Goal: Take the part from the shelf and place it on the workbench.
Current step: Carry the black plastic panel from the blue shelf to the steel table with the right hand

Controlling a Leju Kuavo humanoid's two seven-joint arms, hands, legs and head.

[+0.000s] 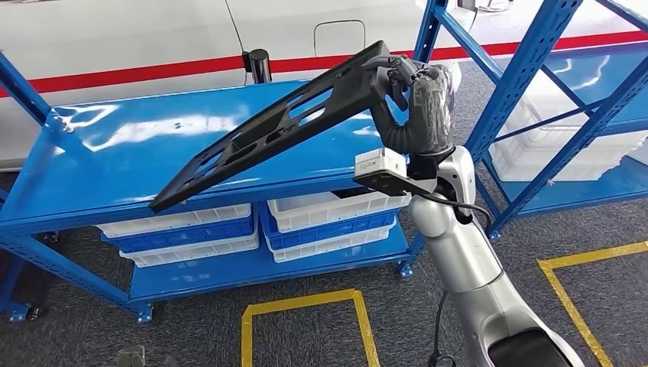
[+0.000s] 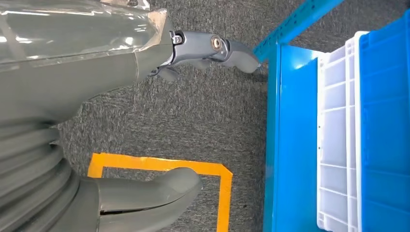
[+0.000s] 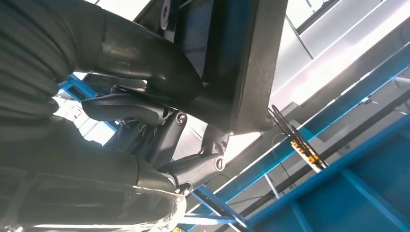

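The part [image 1: 267, 126] is a long, flat black frame with cut-outs. My right hand [image 1: 416, 99] grips it by its far right end and holds it tilted, its lower left end hanging just over the front edge of the blue rack's upper shelf. In the right wrist view my fingers [image 3: 145, 121] wrap the part's dark edge [image 3: 241, 63] from below. My left hand [image 2: 96, 82] hangs over the grey carpet with thumb and fingers apart and nothing in it.
White and blue bins [image 1: 328, 218] sit on the shelf under the upper shelf. A second blue rack [image 1: 535, 99] with white bins stands at the right. Yellow tape [image 1: 306, 306] marks the carpet. A white vehicle with a red stripe [image 1: 153, 46] is behind.
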